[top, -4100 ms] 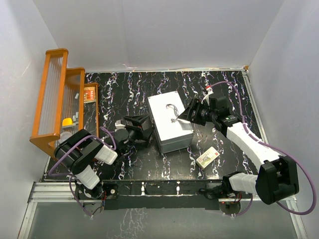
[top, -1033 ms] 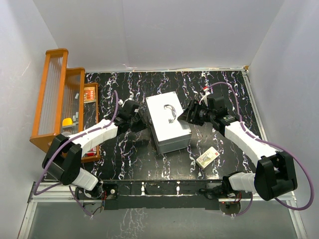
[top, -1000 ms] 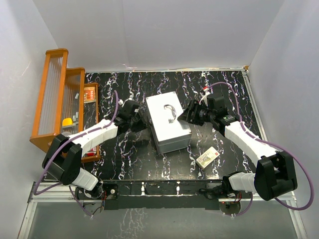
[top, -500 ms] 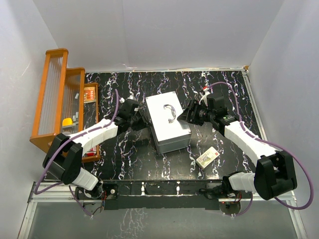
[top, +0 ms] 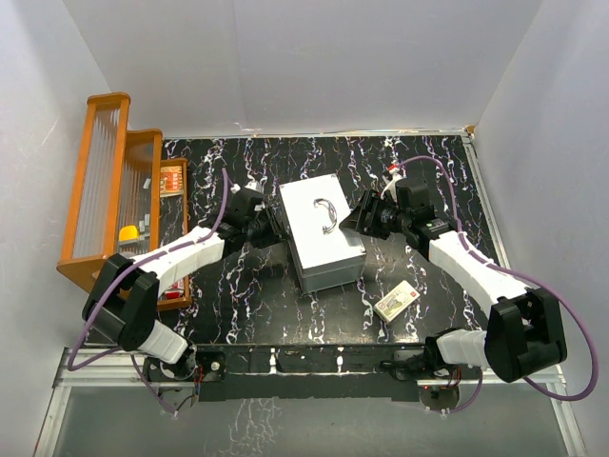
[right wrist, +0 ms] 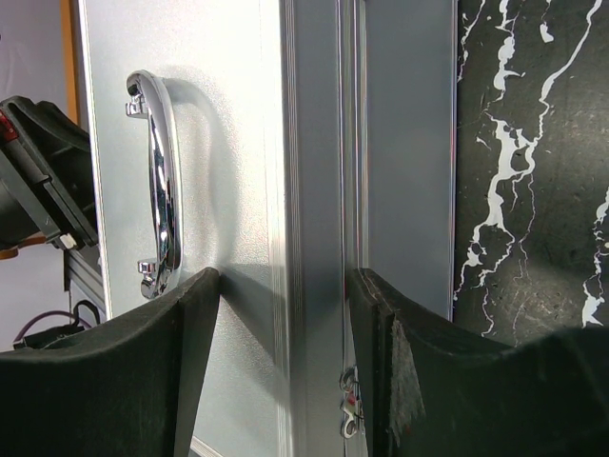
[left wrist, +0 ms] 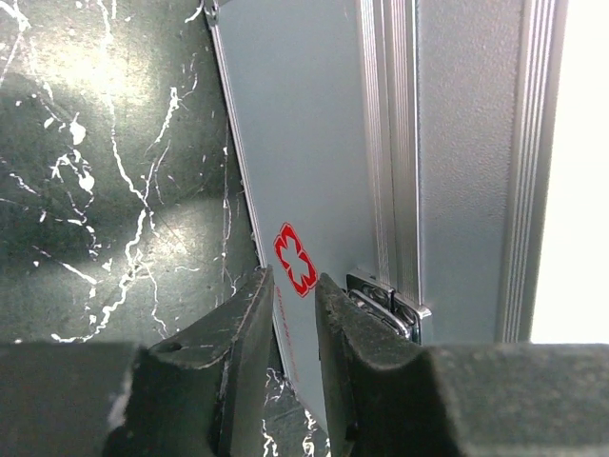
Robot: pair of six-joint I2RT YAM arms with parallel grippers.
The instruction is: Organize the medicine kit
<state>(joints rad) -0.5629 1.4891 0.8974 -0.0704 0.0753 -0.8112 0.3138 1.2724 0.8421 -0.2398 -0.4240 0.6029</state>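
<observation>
At table (top: 438,171) centre: medicine kit (top: 322,235) flat on the black marble top, lid closed, handle (top: 326,211) up. The arms flank it.

Left gripper (left wrist: 285,286) sits low against the kit's left wall. Its fingers are nearly together with a narrow slit between them, gripping nothing. A red cross mark (left wrist: 296,259) shows through the slit, and a latch (left wrist: 385,303) is just beside the right finger.

Right gripper (right wrist: 283,286) is at the kit's right side, fingers spread wide. In the wrist view the ribbed lid seam lies between them. Contact cannot be told.

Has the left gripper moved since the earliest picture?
Yes. Judged against the orange rack, the left gripper went toward the far wall, beside the medicine kit.
</observation>
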